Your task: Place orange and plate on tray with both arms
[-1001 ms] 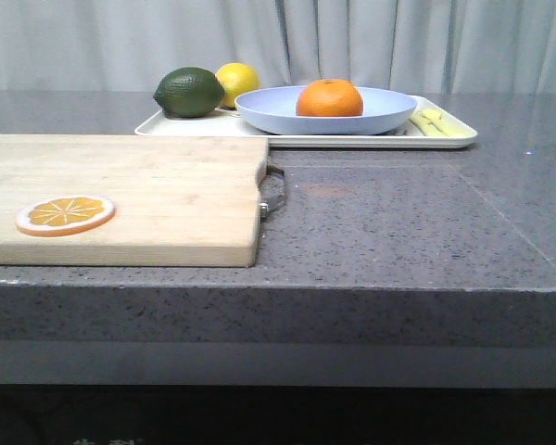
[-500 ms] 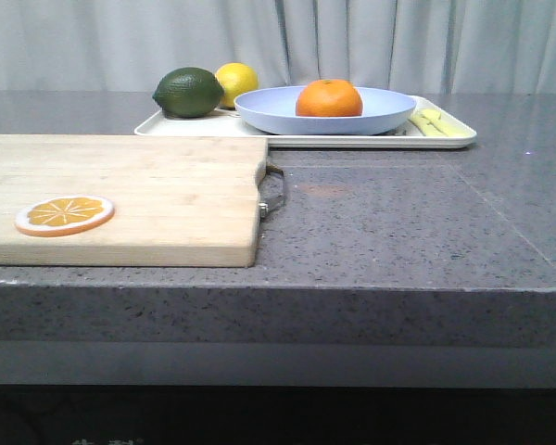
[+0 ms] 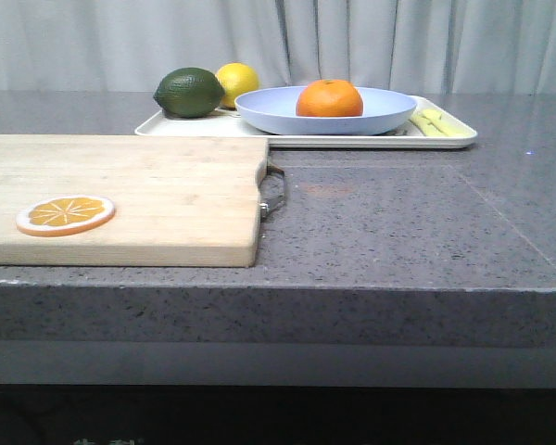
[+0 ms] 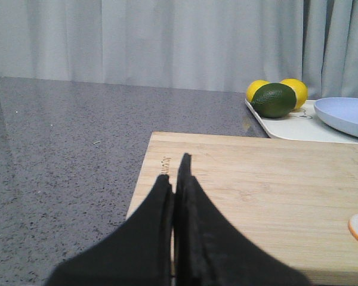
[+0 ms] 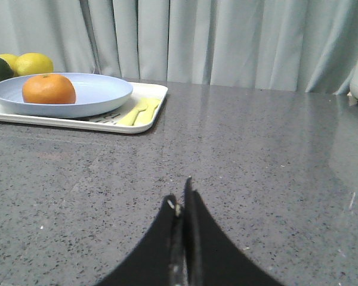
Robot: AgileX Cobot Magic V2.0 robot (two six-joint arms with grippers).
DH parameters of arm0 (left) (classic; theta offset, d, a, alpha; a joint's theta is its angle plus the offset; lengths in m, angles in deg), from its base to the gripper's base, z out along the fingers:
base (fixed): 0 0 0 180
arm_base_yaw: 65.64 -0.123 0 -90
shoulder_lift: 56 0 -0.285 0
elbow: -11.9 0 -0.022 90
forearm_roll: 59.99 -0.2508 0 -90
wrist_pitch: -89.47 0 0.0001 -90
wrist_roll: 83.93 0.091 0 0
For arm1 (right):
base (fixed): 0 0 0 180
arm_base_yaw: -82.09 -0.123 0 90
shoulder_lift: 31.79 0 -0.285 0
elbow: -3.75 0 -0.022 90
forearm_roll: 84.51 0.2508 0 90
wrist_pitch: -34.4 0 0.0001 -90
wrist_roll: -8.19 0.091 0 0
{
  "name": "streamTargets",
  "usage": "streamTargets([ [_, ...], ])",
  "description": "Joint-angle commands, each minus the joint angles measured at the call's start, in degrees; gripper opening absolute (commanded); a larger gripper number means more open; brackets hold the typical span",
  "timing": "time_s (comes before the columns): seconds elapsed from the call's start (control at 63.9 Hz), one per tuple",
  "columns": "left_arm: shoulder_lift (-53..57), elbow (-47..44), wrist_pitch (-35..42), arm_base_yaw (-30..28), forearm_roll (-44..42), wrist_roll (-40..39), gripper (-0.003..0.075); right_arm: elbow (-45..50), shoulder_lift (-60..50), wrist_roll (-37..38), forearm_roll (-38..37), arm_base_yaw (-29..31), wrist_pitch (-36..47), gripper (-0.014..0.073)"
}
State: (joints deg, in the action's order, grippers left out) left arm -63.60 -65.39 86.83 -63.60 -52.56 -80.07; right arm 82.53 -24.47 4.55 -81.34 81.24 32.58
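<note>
The orange (image 3: pixel 329 97) sits in the pale lavender-blue plate (image 3: pixel 385 113), and the plate rests on the white tray (image 3: pixel 449 139) at the back of the counter. The right wrist view shows the orange (image 5: pixel 48 88), the plate (image 5: pixel 101 95) and the tray (image 5: pixel 152 92) too. The left wrist view shows only the plate's edge (image 4: pixel 346 113) and the tray's corner (image 4: pixel 292 126). My left gripper (image 4: pixel 176 170) is shut and empty over the wooden cutting board (image 4: pixel 256 196). My right gripper (image 5: pixel 180 199) is shut and empty above the grey counter. Neither gripper shows in the front view.
A dark green lime (image 3: pixel 189 92) and a yellow lemon (image 3: pixel 238 82) lie on the tray's left part; pale yellow cutlery (image 3: pixel 435 122) lies on its right part. The cutting board (image 3: pixel 148 195) with a flat orange slice (image 3: pixel 66 215) fills the counter's front left.
</note>
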Motion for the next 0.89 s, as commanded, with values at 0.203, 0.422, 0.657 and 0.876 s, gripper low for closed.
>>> streamTargets([
  [0.203,1.2,-0.3,4.7,-0.2,0.5,0.0,-0.0018,-0.3,-1.4,-0.5,-0.2,1.2,5.1,-0.0068],
  [0.422,1.2,-0.3,4.7,-0.2,0.5,0.0,-0.0018,-0.3,-1.4,-0.5,-0.2,1.9,5.1,-0.0068],
  [0.657,1.2,-0.3,4.7,-0.2,0.5,0.0,-0.0018,-0.3,-1.4,-0.5,-0.2,1.8,5.1,-0.0068],
  [0.876,1.2,-0.3,4.7,-0.2,0.5,0.0,-0.0018,-0.3,-1.4,-0.5,-0.2,1.8,5.1,-0.0068],
])
